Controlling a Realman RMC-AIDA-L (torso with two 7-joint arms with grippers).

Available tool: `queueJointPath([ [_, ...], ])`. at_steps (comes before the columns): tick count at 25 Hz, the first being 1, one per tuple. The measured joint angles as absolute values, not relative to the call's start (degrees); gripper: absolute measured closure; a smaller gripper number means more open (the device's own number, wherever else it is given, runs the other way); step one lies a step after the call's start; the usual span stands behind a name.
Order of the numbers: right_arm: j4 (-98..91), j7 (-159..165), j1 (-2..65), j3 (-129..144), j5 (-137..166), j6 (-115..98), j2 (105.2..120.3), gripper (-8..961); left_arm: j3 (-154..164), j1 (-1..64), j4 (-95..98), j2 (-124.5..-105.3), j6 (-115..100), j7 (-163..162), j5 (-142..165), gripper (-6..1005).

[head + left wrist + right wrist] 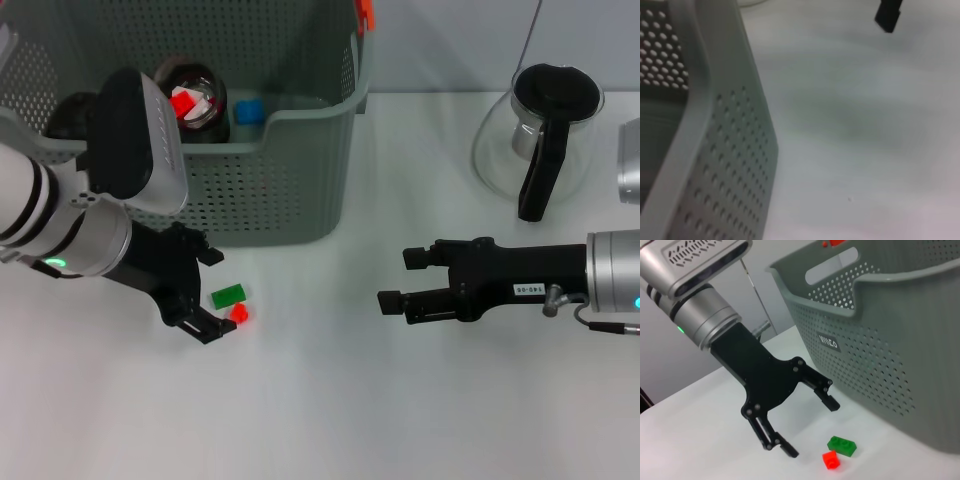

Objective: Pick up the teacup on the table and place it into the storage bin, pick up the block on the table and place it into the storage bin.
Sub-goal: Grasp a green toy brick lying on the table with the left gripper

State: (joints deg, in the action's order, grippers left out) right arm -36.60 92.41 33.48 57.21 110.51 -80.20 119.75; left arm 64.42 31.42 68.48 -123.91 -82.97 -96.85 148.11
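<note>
1. Blocks, green [228,296] and red [239,313], lay on the surface [330,400] before the storage bin [290,180].
2. My left end effector [203,292] hung spread beside them.
3. I judged centring over one block wisest.

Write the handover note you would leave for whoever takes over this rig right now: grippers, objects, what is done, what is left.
Left gripper: open, just above the table, its fingertips just short of the green block and red block, holding nothing.
Right gripper: open, empty, hanging over bare table to the right.
Bin: behind the blocks; a dark cup-like thing already lies inside with other items, so the teacup step looks done.
Glass pot: far right, not part of the job.
Left: grasp a block, lift it and drop it into the bin.
</note>
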Motion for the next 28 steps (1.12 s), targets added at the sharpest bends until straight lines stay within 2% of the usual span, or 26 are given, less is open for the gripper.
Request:
queueJointPath([
  [21, -36.3, 92.2, 33.7, 57.2, 110.4, -79.8, 119.79, 41, 71.8, 31.5, 67.5, -124.28, -79.1, -99.4, 152.3, 84],
  [24, -36.3, 92.2, 33.7, 57.2, 110.4, -79.8, 119.79, 41, 72.0, 31.5, 67.3, -124.28, -78.5, -99.5, 152.5, 260],
  [28, -36.3, 92.2, 33.7, 57.2, 110.5, -79.7, 119.79, 41, 72.0, 31.6, 66.6, -124.28, -77.2, -99.5, 152.5, 326],
])
